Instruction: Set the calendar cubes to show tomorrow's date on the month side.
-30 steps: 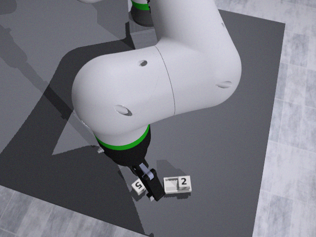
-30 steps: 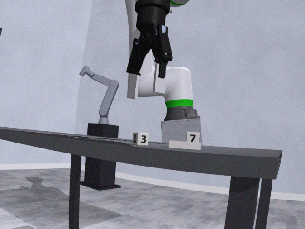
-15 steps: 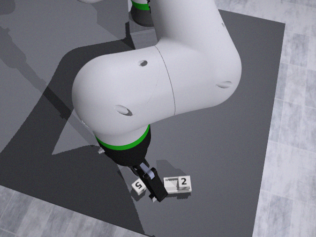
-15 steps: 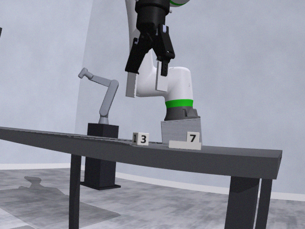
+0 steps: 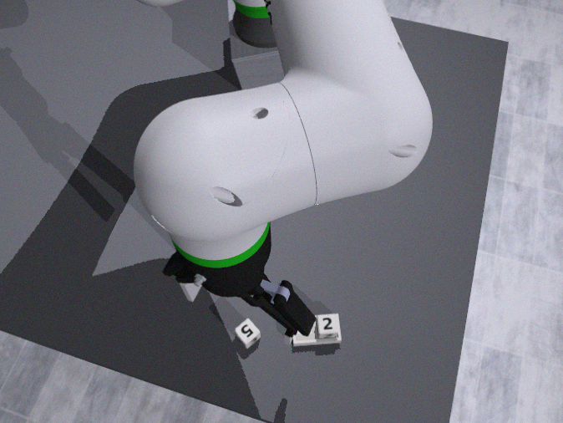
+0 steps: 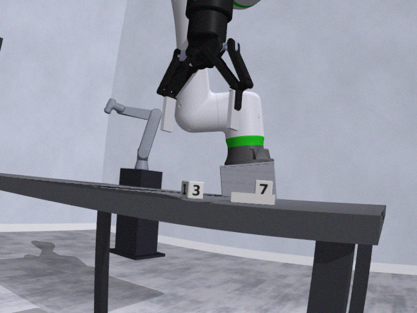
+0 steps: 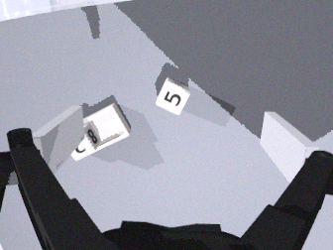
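White cubes (image 5: pixel 247 333) (image 6: pixel 192 190) (image 7: pixel 172 96), black digits; white tray (image 5: pixel 317 341) (image 6: pixel 252 198) (image 7: pixel 115 122); black tool (image 5: pixel 247 313) (image 6: pixel 200 111) (image 7: pixel 172 125), pale pads (image 6: pixel 167 114); green-banded white arm (image 5: pixel 227 150) (image 6: pixel 205 114).

Jaws: wide open, one pale pad (image 5: pixel 190 291) (image 6: pixel 167 114) (image 7: pixel 284 149) at right and its counterpart at left, with nothing held between them. Black linkages occupy both near corners.

Loose cube (image 5: pixel 247 332) (image 6: pixel 192 190) (image 7: pixel 172 96): resting flat on the counter (image 5: pixel 386 272) (image 6: pixel 208 215) (image 7: pixel 208 169), beyond the jaws and well apart from either pad. Upper face reads 5, the numeral turned on its side.

Tray (image 5: pixel 316 343) (image 6: pixel 244 198) (image 7: pixel 116 122): left of and nearer than the loose cube, set obliquely, its right part bare. Second cube (image 5: pixel 327 323) (image 6: pixel 263 188) (image 7: pixel 92 136): in the tray's left part, partly obscured by the left pad; side face reads 8, upper numeral only partly visible.

Lighting: darker shadow covers the far right; pale floor (image 5: pixel 523 181) (image 6: pixel 218 269) (image 7: pixel 30 9) shows at far left.
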You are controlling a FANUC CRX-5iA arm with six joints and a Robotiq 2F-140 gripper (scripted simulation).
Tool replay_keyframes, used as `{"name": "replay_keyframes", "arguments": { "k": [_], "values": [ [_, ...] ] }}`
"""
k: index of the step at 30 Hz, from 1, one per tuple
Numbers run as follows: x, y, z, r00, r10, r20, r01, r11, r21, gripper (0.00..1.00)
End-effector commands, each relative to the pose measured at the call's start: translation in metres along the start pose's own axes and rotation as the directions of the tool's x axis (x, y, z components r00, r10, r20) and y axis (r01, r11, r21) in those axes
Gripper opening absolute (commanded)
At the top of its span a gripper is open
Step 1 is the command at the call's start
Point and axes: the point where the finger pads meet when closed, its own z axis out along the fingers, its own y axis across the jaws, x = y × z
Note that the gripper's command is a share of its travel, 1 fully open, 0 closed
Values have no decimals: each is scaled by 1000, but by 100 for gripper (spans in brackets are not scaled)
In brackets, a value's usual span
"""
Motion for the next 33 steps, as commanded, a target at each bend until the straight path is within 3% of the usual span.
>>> {"name": "replay_keyframes", "arguments": {
  "k": [1,7,10,11,19,24,27,29,33],
  "values": [
    [0,0,1,989,-151,5,151,989,8,100],
    [0,0,2,939,-343,4,343,939,9,100],
    [0,0,2,936,-351,4,351,936,9,100],
    [0,0,3,895,-447,3,447,895,9,100],
    [0,0,4,787,-616,1,616,787,10,100],
    [0,0,5,672,-741,-1,741,672,10,100],
    [0,0,5,667,-745,-1,745,667,10,100],
    [0,0,6,567,-824,-2,824,567,9,100],
    [-1,0,7,476,-880,-3,880,476,9,100]
  ]
}}
